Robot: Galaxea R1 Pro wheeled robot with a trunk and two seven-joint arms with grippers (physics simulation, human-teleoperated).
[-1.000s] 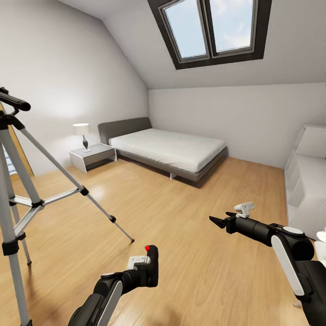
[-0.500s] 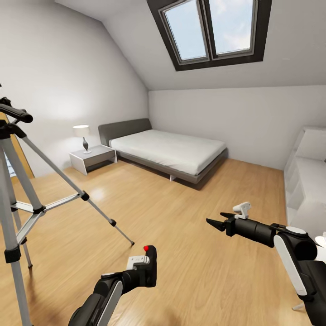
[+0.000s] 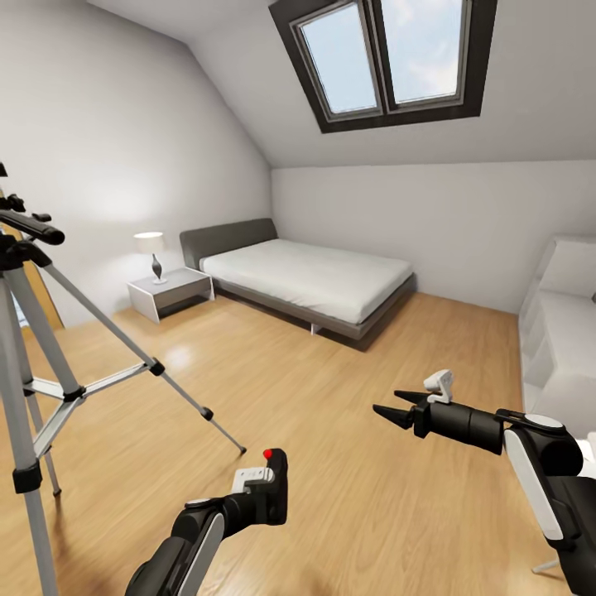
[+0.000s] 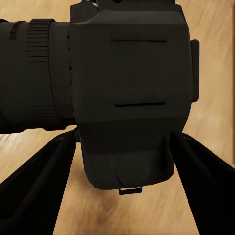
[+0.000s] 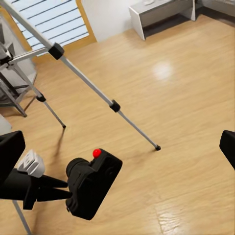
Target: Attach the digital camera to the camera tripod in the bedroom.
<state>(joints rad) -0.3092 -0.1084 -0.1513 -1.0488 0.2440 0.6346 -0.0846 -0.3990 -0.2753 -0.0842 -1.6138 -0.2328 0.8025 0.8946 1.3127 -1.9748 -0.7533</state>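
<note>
digital camera (image 3: 275,487) is clamped in the left gripper (image 3: 266,495), held low out front above the wood floor (image 3: 331,397); wrist view shows a finger (image 4: 34,191) on either side of the camera body (image 4: 129,98), lens barrel sticking out sideways. Judgement: rigid, compact, light for this arm, hard smooth shell so it could twist in the pinch; body grip is the right one, keep off the lens and leave the underside free for the mount. camera tripod (image 3: 37,364) stands to the left, near, well apart from the camera, head (image 3: 21,223) up high; tall, spindly legs, likely to tip if knocked, so come down on the head gently. right gripper (image 3: 389,406) has fingers spread, empty. Count: one camera, one tripod (three legs), two grippers, one bed (image 3: 306,277)
</note>
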